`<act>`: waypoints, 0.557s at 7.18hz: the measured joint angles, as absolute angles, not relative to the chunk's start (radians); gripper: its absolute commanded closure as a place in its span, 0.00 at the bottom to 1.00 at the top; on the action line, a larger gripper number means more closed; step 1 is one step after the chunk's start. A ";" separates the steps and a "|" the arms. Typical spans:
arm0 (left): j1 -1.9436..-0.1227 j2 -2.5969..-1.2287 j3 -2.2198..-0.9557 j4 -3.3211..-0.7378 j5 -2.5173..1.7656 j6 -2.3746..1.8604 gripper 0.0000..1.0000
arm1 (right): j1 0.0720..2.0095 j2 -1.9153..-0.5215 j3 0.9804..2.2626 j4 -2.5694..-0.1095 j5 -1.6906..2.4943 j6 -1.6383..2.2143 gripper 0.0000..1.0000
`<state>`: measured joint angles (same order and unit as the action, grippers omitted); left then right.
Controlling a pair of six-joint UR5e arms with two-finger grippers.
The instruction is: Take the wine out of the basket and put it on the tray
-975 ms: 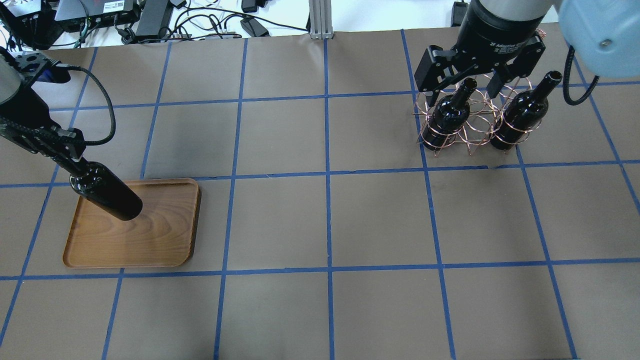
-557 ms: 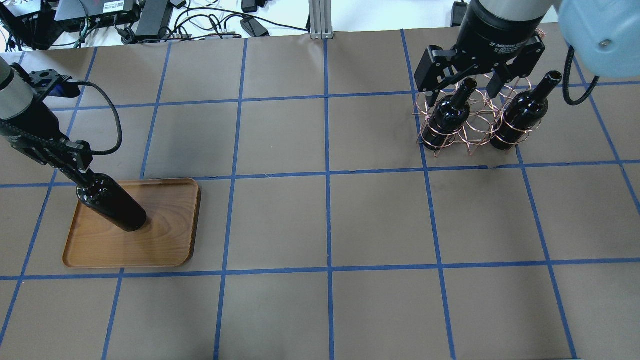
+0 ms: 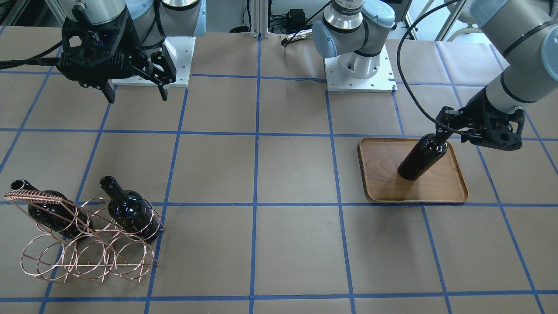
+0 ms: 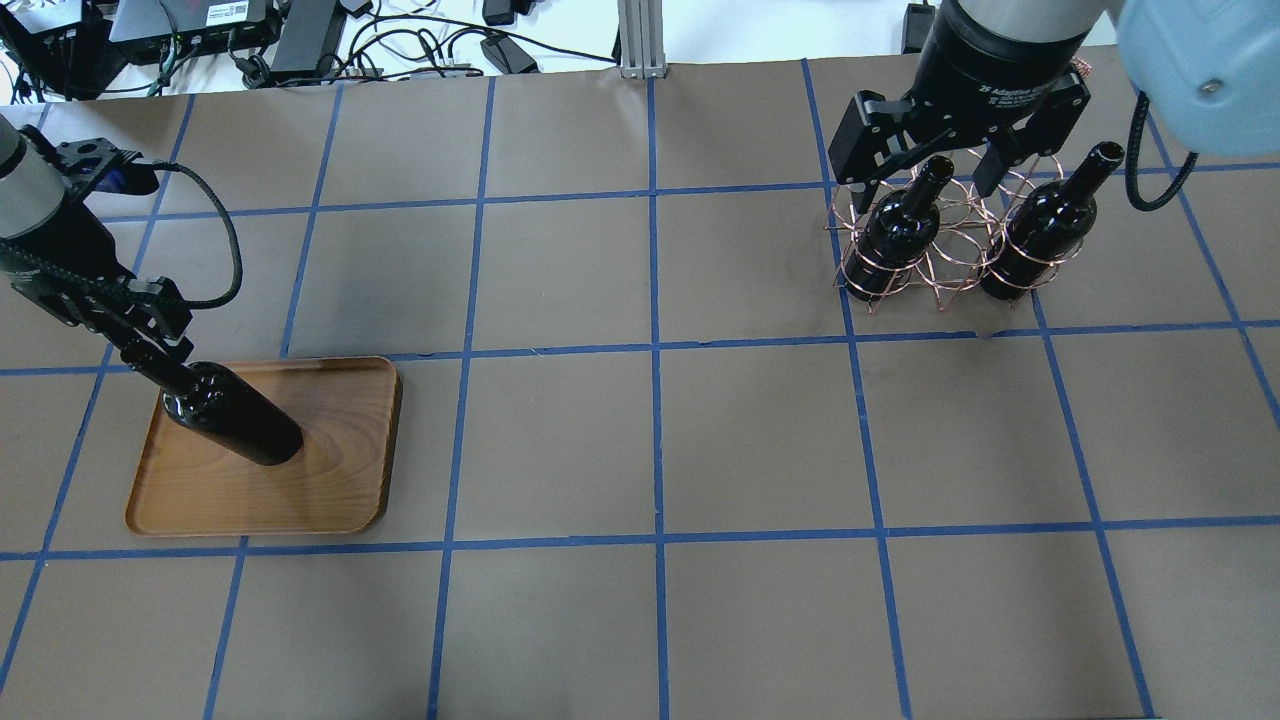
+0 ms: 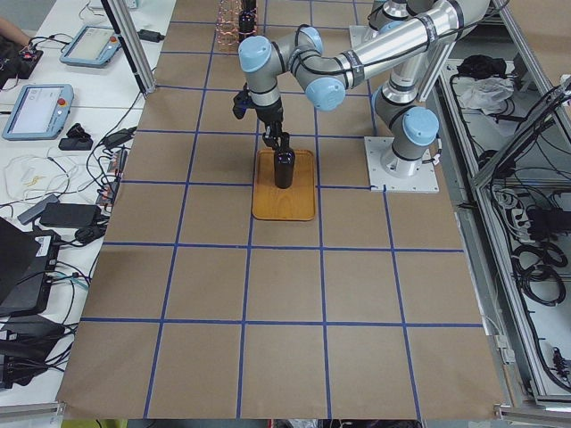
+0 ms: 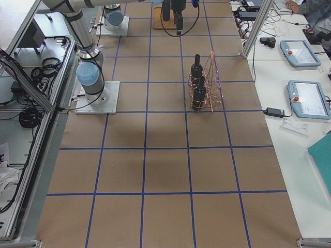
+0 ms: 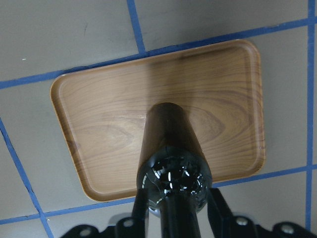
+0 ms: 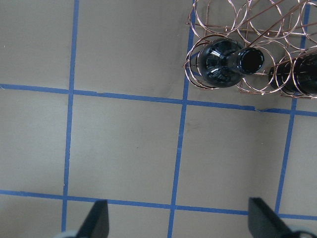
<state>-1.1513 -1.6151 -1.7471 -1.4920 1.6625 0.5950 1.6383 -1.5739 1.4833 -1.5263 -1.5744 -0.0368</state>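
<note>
My left gripper [image 4: 150,345] is opening around the neck of a near-black wine bottle [image 4: 235,425]. The bottle stands about upright with its base on or just over the wooden tray [image 4: 330,480]. The front view shows the gripper [image 3: 444,136], bottle [image 3: 422,159] and tray [image 3: 436,192]; the left wrist view shows bottle [image 7: 171,148] over tray [image 7: 99,114]. My right gripper [image 4: 920,170] is open and empty, high beside the copper wire basket [image 4: 960,250], which holds two more bottles [image 4: 900,225] [image 4: 1045,235].
The table is brown paper with a blue tape grid. Both arm bases [image 3: 359,65] stand at the robot's edge. Cables and electronics [image 4: 250,30] lie beyond the far edge. The basket also shows in the right wrist view [image 8: 223,20].
My left gripper has lowered the bottle and shifted it slightly right, and its base has come down to the tray surface. The right arm and the basket have not moved.
</note>
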 measured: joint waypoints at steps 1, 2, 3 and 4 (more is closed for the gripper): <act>-1.158 -1.598 -1.737 -1.504 1.662 0.567 0.00 | 1.638 -1.574 1.483 -1.526 -1.574 -0.037 0.00; -1.166 -1.574 -1.718 -1.528 1.661 0.512 0.00 | 1.638 -1.574 1.483 -1.526 -1.575 -0.037 0.00; -1.171 -1.543 -1.696 -1.550 1.658 0.462 0.00 | 1.638 -1.574 1.483 -1.526 -1.575 -0.036 0.00; -1.174 -1.502 -1.676 -1.560 1.656 0.437 0.00 | 1.638 -1.574 1.483 -1.526 -1.574 -0.036 0.00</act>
<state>-1.1736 -1.5023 -1.6762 -1.5600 1.6555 0.4370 1.6383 -1.5740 1.4833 -1.5263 -1.5744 -0.0358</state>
